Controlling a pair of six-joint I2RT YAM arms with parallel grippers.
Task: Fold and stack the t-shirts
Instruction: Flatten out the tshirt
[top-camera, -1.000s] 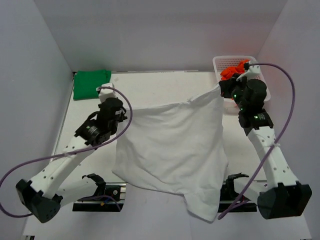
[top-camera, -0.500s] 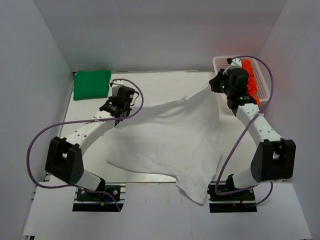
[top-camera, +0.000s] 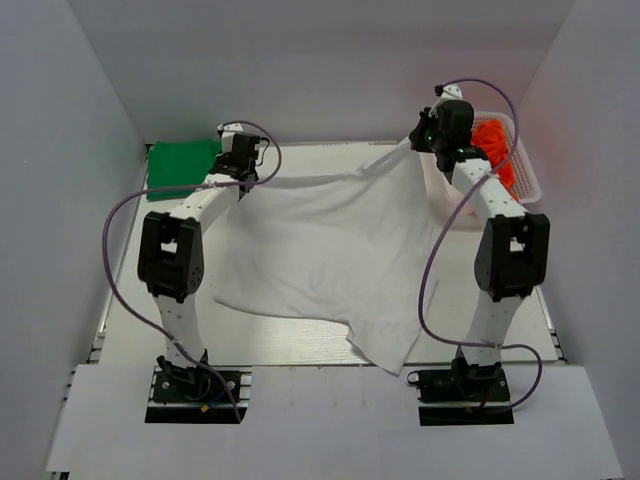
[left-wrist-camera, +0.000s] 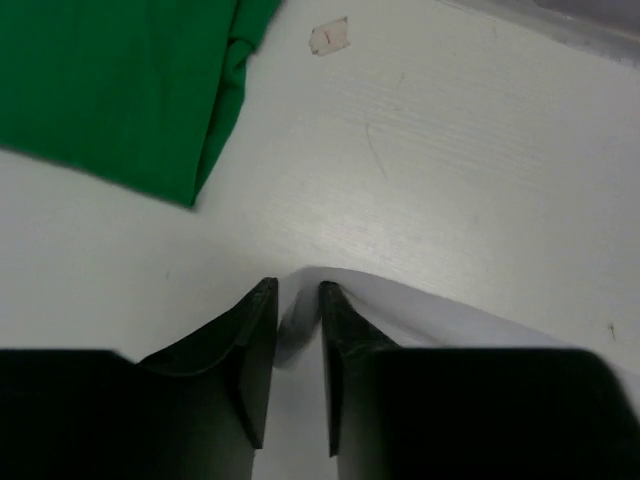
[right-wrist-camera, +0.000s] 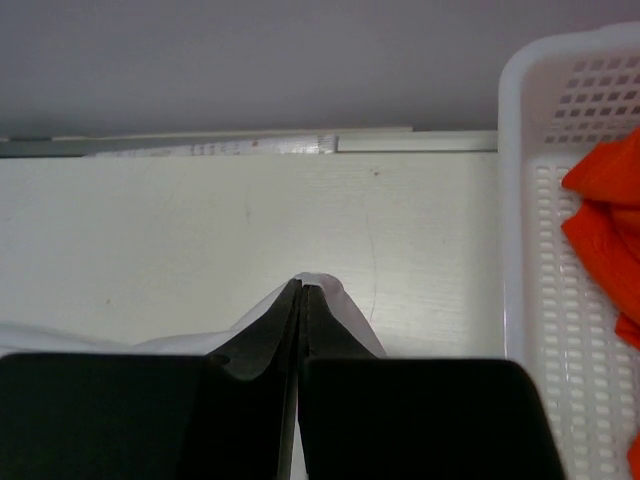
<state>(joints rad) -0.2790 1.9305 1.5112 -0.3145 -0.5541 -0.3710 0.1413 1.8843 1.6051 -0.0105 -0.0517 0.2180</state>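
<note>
The white shirt (top-camera: 330, 260) lies spread out, left of the basket (right-wrist-camera: 520, 200). The right claw (right-wrist-camera: 302, 290), next to the basket, pinches one far corner tight. The left claw (left-wrist-camera: 296, 300), far from the basket, is a little spread, with the other corner between its fingers.

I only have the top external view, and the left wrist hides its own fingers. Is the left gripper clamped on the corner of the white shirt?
Observer: No. In the left wrist view the left gripper has its jaws apart, and the corner of the white t-shirt lies loose in the gap.
Operator: And the right side?
Observer: The right wrist view shows the right gripper shut, with the other corner of the shirt pinched at its tips.
Operator: Is the green one touching the left fingers?
Observer: No. The green t-shirt lies apart from them, with a strip of table showing between.
</note>
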